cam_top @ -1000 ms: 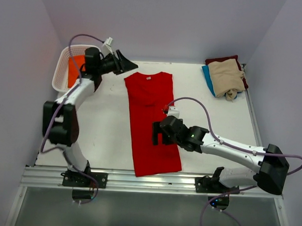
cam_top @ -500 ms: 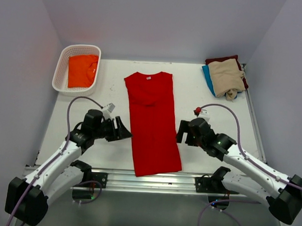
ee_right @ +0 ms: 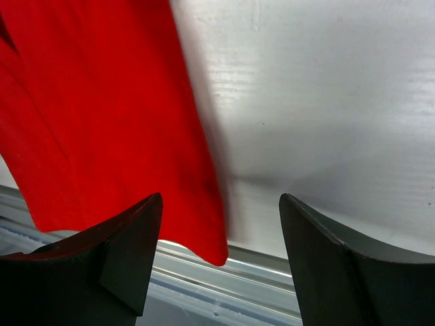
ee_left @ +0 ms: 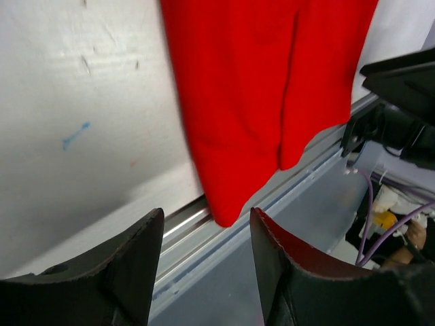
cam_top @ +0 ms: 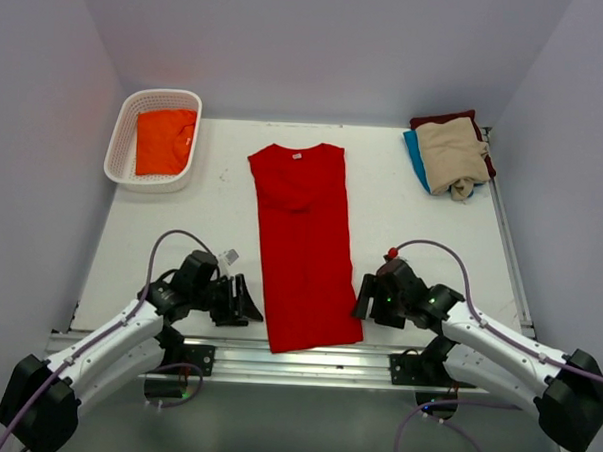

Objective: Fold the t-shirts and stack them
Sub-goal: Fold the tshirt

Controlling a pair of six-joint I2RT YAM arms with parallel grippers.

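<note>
A long bright red t-shirt, folded into a narrow strip with a small white tag at the collar, lies down the middle of the table. Its hem reaches the near edge. My left gripper sits low just left of the hem's left corner, open and holding nothing. In the left wrist view that corner of the red shirt hangs just ahead of the left gripper. My right gripper stands open beside the right corner. The right wrist view shows the red cloth ahead of the right gripper, not gripped.
At the far left a white slotted basket holds an orange t-shirt. A stack at the far right shows a beige shirt over blue and maroon ones. A metal rail runs along the near edge.
Both arms have swung back to the near edge: the left from beside the basket, the right from over the shirt's middle. The right jaws have narrowed a little.
</note>
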